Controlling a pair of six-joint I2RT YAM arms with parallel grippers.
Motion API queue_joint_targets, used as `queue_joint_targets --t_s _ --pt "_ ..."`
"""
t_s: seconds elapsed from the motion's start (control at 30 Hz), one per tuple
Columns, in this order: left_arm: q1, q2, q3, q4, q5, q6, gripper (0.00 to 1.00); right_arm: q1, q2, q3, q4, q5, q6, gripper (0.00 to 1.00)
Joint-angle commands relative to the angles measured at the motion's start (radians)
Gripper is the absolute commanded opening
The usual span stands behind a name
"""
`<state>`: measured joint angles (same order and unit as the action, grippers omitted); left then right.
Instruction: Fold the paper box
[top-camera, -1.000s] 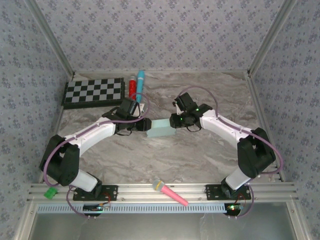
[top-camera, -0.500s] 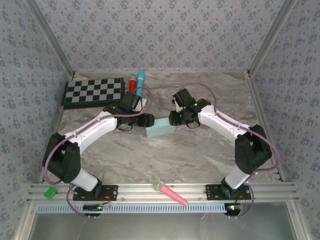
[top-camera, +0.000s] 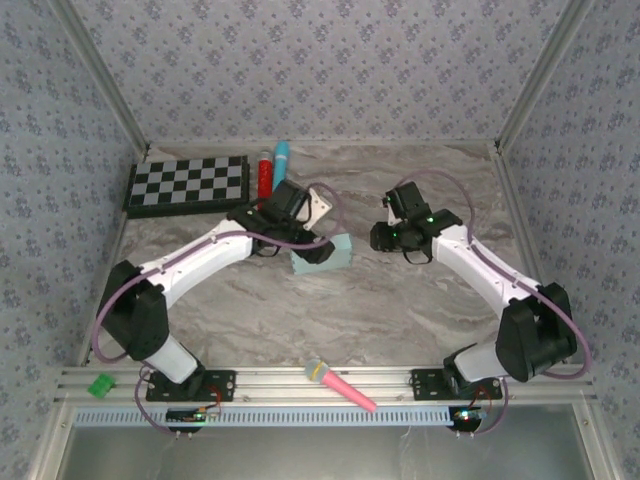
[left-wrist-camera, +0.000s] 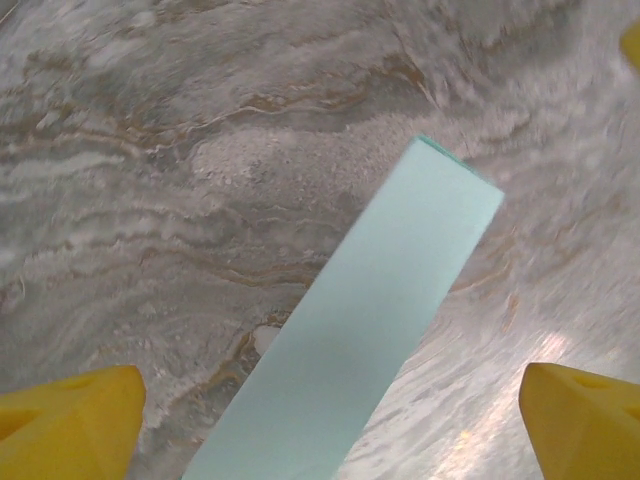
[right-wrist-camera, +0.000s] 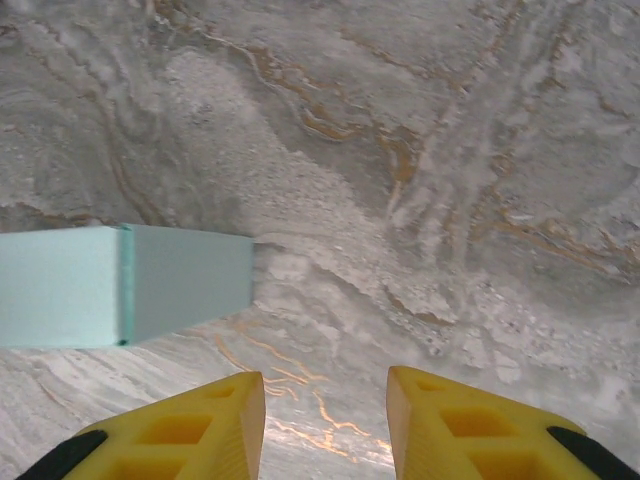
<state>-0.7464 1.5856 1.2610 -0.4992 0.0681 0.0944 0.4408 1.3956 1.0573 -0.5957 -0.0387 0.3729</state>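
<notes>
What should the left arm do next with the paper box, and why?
Probably close the left gripper on the paper box: it sits between the wide-open fingers, ungripped, and the right gripper stands open, clear of it.

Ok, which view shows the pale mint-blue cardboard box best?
Left wrist: the pale mint-blue cardboard box lies across the centre, close and uncovered. Top external shows it small, partly under the left gripper; right wrist catches one end.
</notes>
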Motion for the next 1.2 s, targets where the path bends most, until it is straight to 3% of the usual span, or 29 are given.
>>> queue_joint_targets --t_s 0.0,0.17,0.4,0.6,0.73,0.97,1.17 --pt "-0.034 0.049 0.031 -0.047 -0.042 0.24 0.98 -0.022 -0.051 -0.034 -0.011 0.007 -0.005 0.38" --pt "-0.039 0.139 0.103 -0.103 -0.056 0.292 0.97 -0.045 -0.082 -0.061 -0.009 0.001 0.007 0.39" --pt "-0.042 0.258 0.189 -0.174 -0.103 0.308 0.87 -0.055 -0.092 -0.075 0.014 0.005 0.01 0.38" --pt "-0.044 0.281 0.215 -0.217 -0.083 0.307 0.71 -0.06 -0.093 -0.08 0.016 0.005 0.011 0.39" --pt "-0.045 0.28 0.218 -0.223 -0.065 0.306 0.47 -0.065 -0.093 -0.082 0.015 0.008 0.011 0.39" --pt "-0.048 0.267 0.22 -0.195 -0.099 0.298 0.43 -0.069 -0.093 -0.09 0.016 0.011 0.011 0.38" --pt "-0.075 0.205 0.148 -0.031 -0.294 0.333 0.44 -0.071 -0.094 -0.097 0.014 0.014 0.013 0.39"
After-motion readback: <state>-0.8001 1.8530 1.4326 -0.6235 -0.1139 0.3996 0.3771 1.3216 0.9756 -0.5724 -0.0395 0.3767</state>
